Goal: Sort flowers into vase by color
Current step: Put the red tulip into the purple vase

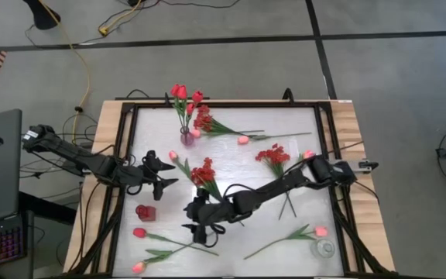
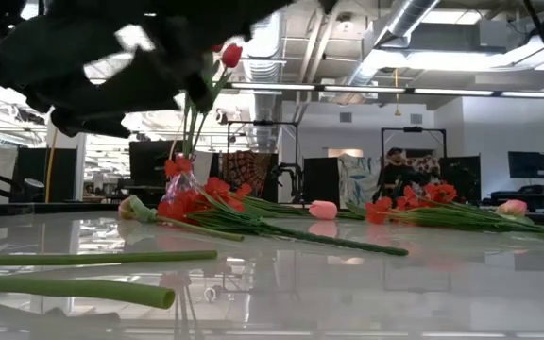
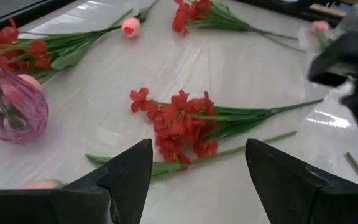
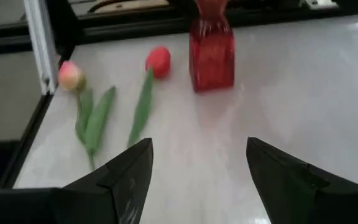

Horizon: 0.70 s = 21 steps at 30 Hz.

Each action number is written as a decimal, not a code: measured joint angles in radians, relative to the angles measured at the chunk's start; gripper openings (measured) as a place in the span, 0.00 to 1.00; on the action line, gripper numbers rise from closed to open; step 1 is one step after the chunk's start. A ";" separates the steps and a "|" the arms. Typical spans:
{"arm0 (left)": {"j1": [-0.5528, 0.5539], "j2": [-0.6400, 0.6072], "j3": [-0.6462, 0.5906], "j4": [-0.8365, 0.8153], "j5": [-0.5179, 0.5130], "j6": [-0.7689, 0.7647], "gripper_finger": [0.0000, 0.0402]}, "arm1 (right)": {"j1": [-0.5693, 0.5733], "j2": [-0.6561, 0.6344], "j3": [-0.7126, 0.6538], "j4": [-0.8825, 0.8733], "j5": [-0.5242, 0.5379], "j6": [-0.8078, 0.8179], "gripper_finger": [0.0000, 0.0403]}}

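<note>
Flowers lie scattered on the white table. A red blossom spray [image 1: 204,172] [image 3: 179,121] lies just ahead of my left gripper [image 1: 169,173] [image 3: 197,168], which hovers open at mid left. A purple vase [image 1: 186,137] [image 3: 11,106] holds red tulips [image 1: 180,93]. My right gripper [image 1: 186,221] [image 4: 197,168] is open above the table's middle, facing a red vase [image 1: 145,211] [image 4: 212,53]. Past it lie a red tulip [image 4: 158,62] and a pink tulip [image 4: 71,76].
More red sprays [image 1: 273,155] and pink tulips [image 1: 320,230] lie on the right half. A clear glass vase [image 1: 325,249] stands at the near right corner. A dark frame [image 1: 122,155] runs round the table. Long green stems [image 2: 74,257] lie close before the low camera.
</note>
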 joint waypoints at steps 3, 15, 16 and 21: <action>0.000 0.022 -0.001 0.016 -0.001 0.002 0.61 | 0.016 0.061 0.113 -0.062 0.012 0.001 0.71; 0.000 0.044 -0.001 0.068 0.012 0.066 0.61 | 0.052 0.314 0.477 -0.177 0.084 -0.005 0.71; 0.000 0.044 -0.001 0.068 0.016 0.067 0.61 | 0.054 0.321 0.488 -0.176 0.095 -0.005 0.71; 0.000 0.044 -0.001 0.071 0.017 0.067 0.61 | 0.057 0.353 0.493 -0.154 0.098 0.009 0.71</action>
